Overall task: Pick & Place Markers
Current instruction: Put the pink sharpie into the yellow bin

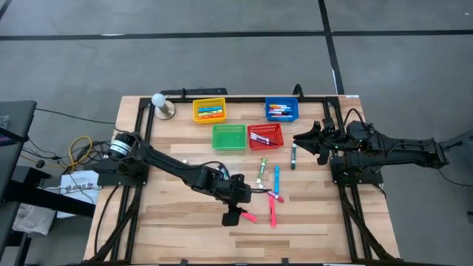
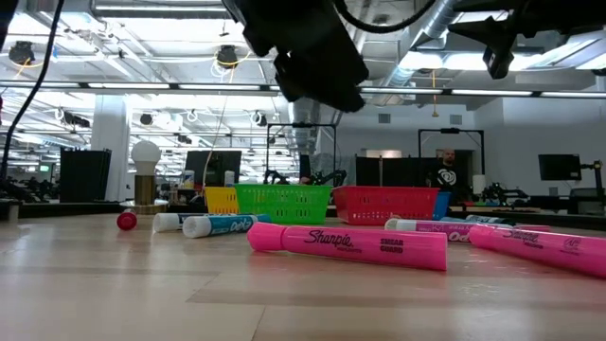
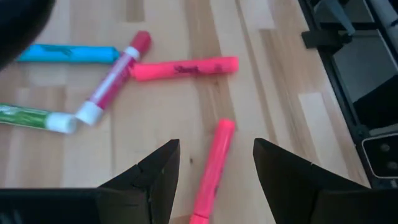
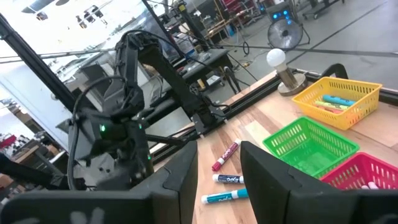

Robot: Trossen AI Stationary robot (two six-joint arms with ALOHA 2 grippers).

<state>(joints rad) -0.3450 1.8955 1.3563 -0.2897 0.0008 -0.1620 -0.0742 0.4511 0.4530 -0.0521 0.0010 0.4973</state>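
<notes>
Pink Sharpie marker (image 3: pixel 211 168) lies flat on the wood table (image 1: pixel 177 229), near the front edge, directly under the left hand (image 3: pixel 214 171); hand's two dark fingers (image 3: pixel 155 177) are spread, one each side of the marker, not touching it, nothing pinched. Just beyond it, a 2nd pink marker (image 3: pixel 183 68), a magenta marker w/ white cap (image 3: pixel 112 79), a blue marker (image 3: pixel 65 54) and a green marker (image 3: pixel 34 118) lie loose in a cluster, ends close together. One more dark green marker (image 1: pixel 293 155) lies apart, nearer the right arm. Farther back stand 4 mesh baskets: green basket (image 1: pixel 229 137) looks empty, red basket (image 1: pixel 266 136) beside it w/ a few markers, yellow basket (image 1: pixel 209 110) and blue basket (image 1: pixel 281 109) behind, both w/ markers. Small white-bulb lamp (image 1: pixel 162 105) sits at the back left corner. Right hand (image 1: pixel 303 137) hovers at the table's right side, near the red basket, fingers (image 4: pixel 267 180) partly apart, pinching nothing.
</notes>
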